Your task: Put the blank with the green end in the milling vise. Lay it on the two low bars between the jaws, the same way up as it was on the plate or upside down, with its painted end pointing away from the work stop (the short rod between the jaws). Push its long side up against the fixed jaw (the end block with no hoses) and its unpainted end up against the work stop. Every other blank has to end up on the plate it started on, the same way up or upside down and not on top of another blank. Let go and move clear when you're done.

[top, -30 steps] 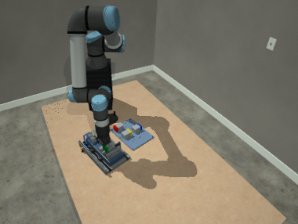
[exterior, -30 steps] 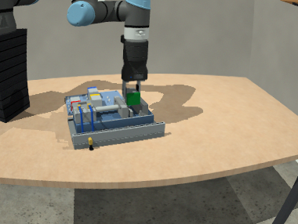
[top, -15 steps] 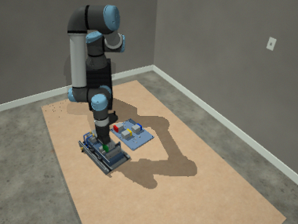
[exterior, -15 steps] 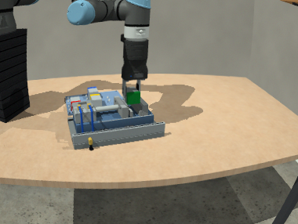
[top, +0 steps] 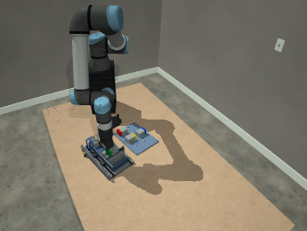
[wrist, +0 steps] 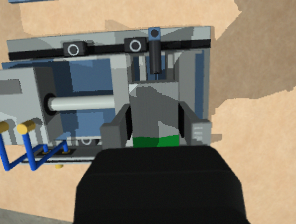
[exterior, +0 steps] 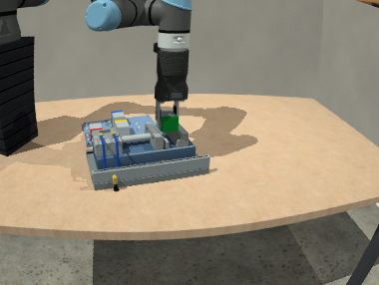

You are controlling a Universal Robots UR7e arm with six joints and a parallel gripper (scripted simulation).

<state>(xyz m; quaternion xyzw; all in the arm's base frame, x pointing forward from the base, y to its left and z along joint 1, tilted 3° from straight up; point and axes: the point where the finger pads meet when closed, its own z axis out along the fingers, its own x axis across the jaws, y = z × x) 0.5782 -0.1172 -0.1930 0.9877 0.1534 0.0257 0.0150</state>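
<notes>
My gripper is shut on the grey blank with the green end, also seen in the exterior view and the top view. I hold it low between the jaws of the milling vise, its green end toward the camera side and its plain end pointing at the work stop, the short dark rod. A gap still shows between the plain end and the rod. The jaw with the blue hoses is at the left; the block with no hoses is at the right.
A blue plate beside the vise carries other blanks with red, yellow and blue ends. A small yellow-topped peg stands in front of the vise base. The arm's black base stands at the left.
</notes>
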